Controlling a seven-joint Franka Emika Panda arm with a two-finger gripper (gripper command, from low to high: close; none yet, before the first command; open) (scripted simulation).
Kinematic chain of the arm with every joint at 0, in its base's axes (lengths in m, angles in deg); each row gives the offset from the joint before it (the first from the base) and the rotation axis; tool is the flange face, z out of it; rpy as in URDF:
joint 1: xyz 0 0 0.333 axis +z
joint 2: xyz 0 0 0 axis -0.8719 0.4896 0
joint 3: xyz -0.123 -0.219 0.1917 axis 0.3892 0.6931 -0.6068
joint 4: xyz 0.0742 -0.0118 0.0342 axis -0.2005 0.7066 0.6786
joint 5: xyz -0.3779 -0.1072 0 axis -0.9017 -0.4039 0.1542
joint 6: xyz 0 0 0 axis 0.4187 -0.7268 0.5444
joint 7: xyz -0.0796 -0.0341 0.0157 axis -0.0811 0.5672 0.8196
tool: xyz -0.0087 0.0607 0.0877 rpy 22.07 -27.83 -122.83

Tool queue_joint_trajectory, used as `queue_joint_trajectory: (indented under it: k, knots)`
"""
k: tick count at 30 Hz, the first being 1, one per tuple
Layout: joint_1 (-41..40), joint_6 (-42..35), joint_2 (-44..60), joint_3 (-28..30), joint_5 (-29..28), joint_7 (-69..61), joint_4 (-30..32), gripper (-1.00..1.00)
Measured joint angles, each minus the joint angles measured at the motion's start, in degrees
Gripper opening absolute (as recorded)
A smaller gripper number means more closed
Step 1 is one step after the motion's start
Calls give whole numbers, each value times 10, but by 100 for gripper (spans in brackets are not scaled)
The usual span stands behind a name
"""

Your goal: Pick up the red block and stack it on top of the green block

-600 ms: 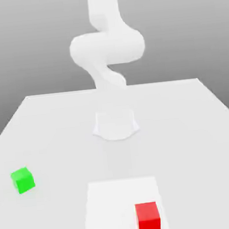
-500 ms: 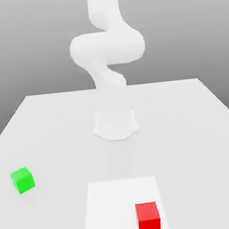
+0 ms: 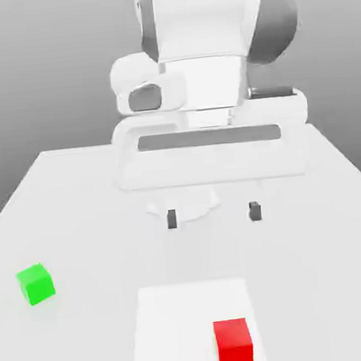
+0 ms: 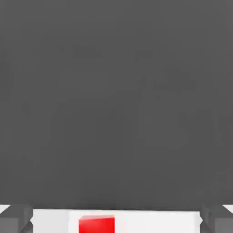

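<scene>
- The arm's top is cut off; the gripper [image 3: 213, 215] hangs above the counter [image 3: 311, 201], jaws wide apart and holding nothing.
- The red block [image 3: 234, 343], a plain matte cube, sits on a paler square patch [image 3: 168, 326], nearer the camera than the gripper.
- The green block [image 3: 35, 283], same size, lies well apart from the red block, toward the exterior view's left.

My arm [image 3: 199, 33] runs off the top edge in the exterior view, and my hand hides the middle of the bench's [image 3: 76, 202] far edge. In the hand view the red block [image 4: 96, 224] is cut by the picture's edge, as are both fingertips [image 4: 16, 218].
</scene>
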Motion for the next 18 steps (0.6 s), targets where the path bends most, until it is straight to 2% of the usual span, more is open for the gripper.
queue_joint_trajectory:
  k: [6, 11, 12, 18]
  knots:
    - [8, 49, 124, -5, 4, 4, 24, 0]
    - [18, 128, 228, 6, -11, 16, 14, 0]
    - [20, 140, 242, 9, -13, 17, 12, -100]
    - [21, 146, 249, 10, -15, 19, 11, -100]
